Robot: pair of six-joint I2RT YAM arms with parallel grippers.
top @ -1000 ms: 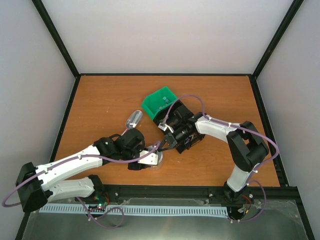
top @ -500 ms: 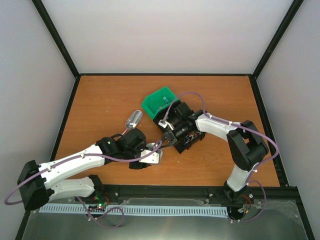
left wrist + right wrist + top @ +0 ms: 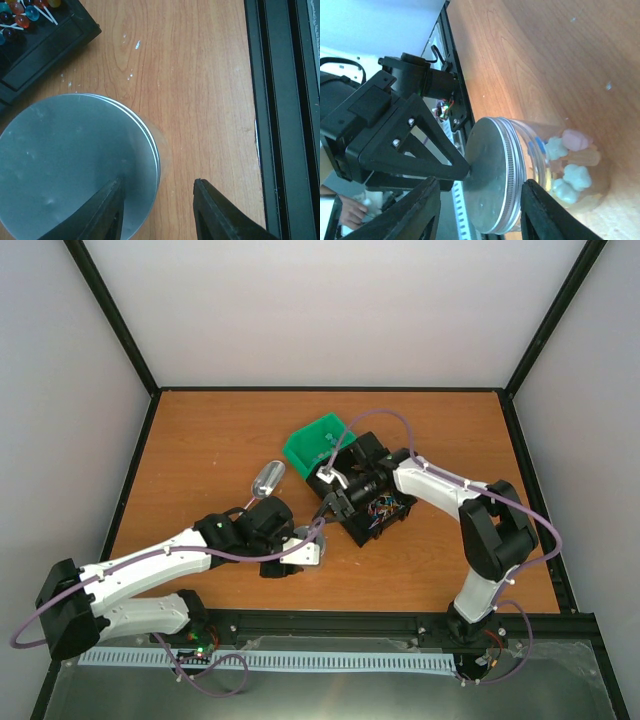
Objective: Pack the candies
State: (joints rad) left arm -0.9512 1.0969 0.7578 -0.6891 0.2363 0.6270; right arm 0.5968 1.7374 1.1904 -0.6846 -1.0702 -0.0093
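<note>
A clear jar [image 3: 314,548] with a silver screw lid [image 3: 70,160] stands on the table near the front middle. The candies [image 3: 572,165], pale green, pink and yellow chunks, lie inside it under the lid [image 3: 495,180]. My left gripper [image 3: 159,181] hangs over the jar with its jaws apart. One of its fingers rests on the lid's top, and the other is over bare wood beside the jar. My right gripper [image 3: 480,182] is open, and its fingers straddle the lid's rim with a gap. In the top view it [image 3: 333,502] sits just behind the jar.
A black tray [image 3: 380,512] of lollipops lies under the right arm; its corner [image 3: 45,45] shows beside the jar. A green bin [image 3: 312,445] stands behind it. A clear scoop [image 3: 266,478] lies at the centre left. A black rail [image 3: 280,125] runs along the near edge.
My right gripper's jaws have opened off the lid, and the right arm has drawn back a little, uncovering the black tray. The left arm and the jar have stayed put.
</note>
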